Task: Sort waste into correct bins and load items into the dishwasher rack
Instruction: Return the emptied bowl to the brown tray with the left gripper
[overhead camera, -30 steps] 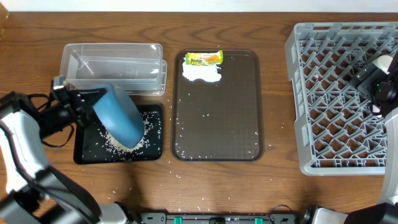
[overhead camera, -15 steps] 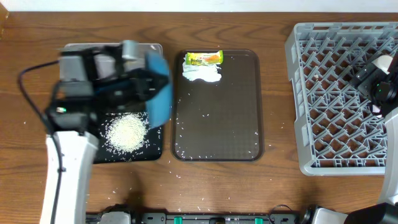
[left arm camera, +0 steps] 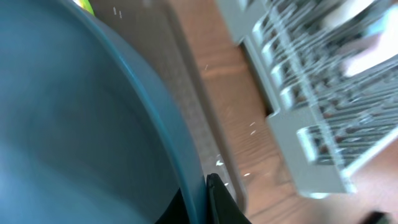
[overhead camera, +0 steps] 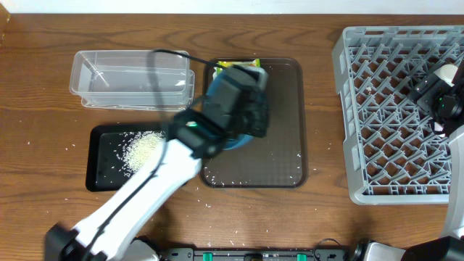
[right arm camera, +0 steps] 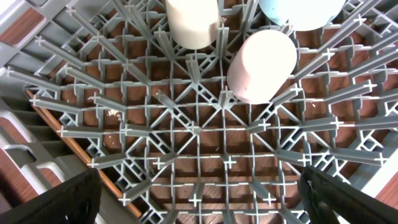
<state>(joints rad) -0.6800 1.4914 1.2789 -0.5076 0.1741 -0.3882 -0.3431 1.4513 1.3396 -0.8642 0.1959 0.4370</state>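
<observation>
Dark-blue bowl hangs over the brown tray, looking tipped on edge, with the left claw pinching its rim. I'd guess that grip suits carrying it to the rack, which sits right of that tray. Rice lies heaped in the black tray left of the brown one, so the food waste looks sorted. The right claw hovers spread wide above the rack's pegs near a pink cup, probably out of the way.

Wood-grain table, clear glossy plastic tub, matt grey plastic rack, smooth blue bowl, textured brown tray, matt black tray.
</observation>
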